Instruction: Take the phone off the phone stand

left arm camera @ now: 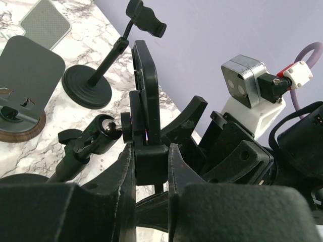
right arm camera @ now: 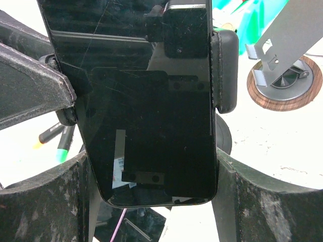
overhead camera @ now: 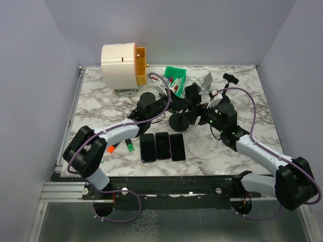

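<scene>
The phone (right arm camera: 151, 96), dark-screened, stands clamped in the black phone stand (overhead camera: 180, 122) at mid-table. My right gripper (right arm camera: 151, 166) straddles the phone's lower end, and its fingers (right arm camera: 45, 201) lie against both long edges, shut on it. The stand's side clamp pad (right arm camera: 224, 70) still presses the phone's right edge. In the left wrist view the phone (left arm camera: 145, 85) shows edge-on. Just below it, my left gripper (left arm camera: 151, 151) is shut on the stand's black clamp block (left arm camera: 150, 164), with both fingers pressed against it. In the top view the two grippers meet over the stand from left and right.
Three phones (overhead camera: 162, 145) lie flat in a row near the front. A green bin (overhead camera: 175, 76) and a white-and-orange drum (overhead camera: 123, 63) stand at the back. A second black stand (left arm camera: 87, 85) and a grey plate stand on a wooden base (right arm camera: 282, 83) are close by. Markers (overhead camera: 128, 146) lie at left.
</scene>
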{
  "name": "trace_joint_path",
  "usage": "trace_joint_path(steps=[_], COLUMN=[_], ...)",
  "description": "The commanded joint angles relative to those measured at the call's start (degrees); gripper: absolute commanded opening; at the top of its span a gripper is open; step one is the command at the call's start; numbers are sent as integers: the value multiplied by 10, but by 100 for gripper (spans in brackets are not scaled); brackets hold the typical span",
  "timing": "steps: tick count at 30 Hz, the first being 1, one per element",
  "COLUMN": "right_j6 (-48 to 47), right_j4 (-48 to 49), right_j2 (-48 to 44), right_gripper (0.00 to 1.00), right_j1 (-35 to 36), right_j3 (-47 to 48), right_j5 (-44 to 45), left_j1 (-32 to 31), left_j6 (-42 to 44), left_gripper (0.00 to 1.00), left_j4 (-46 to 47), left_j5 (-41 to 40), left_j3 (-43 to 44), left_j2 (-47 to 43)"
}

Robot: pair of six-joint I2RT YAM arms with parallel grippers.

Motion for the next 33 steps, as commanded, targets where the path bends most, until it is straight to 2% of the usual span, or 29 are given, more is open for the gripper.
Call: trace_joint_path(steps=[1,6,11,17,33], right_j6=[16,34,53,73,85], right_j4=[7,29,53,98,148], right_j2=[-1,2,0,-7,-23], right_gripper=[1,0,0,0,0], right_j1=[-2,-7,-19,-31,-38], right_j3=[8,-3,-17,-37,-60], right_j5=[18,6,-14,-51,-125], left_j1=[9,36,54,74,76], left_j6=[-3,-65,-110,-185,-192], left_gripper=[0,0,0,0,0], left_j4=[30,114,166,271,297], left_j5=[-5,15,31,61,73], left_j3=[-35,-90,-111,-129,-131], left_j2=[-10,-7,8,49,58])
